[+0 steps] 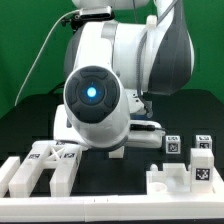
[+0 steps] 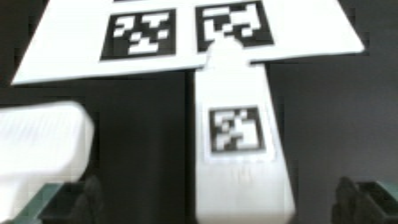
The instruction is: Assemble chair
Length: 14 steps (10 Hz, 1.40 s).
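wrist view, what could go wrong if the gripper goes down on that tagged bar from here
1. The leg bar seems to meet the tagged panel; a pull by the open gripper may drag the panel.
2. Another white part lies close beside one finger, which may hit it going down.
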Tool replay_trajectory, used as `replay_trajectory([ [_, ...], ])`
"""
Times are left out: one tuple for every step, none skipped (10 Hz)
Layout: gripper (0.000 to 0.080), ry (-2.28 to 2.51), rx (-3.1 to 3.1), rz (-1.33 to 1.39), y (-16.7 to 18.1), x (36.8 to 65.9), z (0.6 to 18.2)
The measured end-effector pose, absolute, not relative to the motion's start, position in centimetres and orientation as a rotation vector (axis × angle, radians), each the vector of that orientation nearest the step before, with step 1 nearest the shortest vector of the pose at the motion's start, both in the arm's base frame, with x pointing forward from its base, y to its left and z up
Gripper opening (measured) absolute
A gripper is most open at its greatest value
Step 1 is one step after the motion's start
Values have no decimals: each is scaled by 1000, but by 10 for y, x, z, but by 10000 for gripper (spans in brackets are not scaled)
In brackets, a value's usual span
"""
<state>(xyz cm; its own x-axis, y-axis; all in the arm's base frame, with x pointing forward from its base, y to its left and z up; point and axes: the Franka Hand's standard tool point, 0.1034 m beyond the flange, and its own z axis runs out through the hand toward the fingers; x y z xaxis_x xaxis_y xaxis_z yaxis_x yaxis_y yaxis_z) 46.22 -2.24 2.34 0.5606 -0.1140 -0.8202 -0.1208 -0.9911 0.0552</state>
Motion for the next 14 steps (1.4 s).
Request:
replay_trajectory([
  [649, 226, -2765, 1467, -22, 455, 18],
  [649, 249, -2768, 1482, -16, 448, 14],
  [649, 247, -2769, 1491, -11, 446, 13],
  [649, 251, -2768, 1490, -13, 446, 13],
  [527, 254, -2766, 1490, -14, 446, 12],
  [376, 254, -2766, 1491, -14, 446, 12],
  [285, 255, -2766, 1491, -14, 445, 12],
  [286, 255, -2765, 1491, -14, 445, 12],
  [286, 256, -2765, 1491, -14, 445, 12],
  [286, 256, -2765, 1491, -14, 445, 12],
  [286, 256, -2765, 1491, -15, 445, 12],
  [286, 256, -2765, 1491, -15, 445, 12],
  [286, 262, -2758, 1491, -13, 447, 15],
  [286, 276, -2728, 1465, 0, 466, 40],
])
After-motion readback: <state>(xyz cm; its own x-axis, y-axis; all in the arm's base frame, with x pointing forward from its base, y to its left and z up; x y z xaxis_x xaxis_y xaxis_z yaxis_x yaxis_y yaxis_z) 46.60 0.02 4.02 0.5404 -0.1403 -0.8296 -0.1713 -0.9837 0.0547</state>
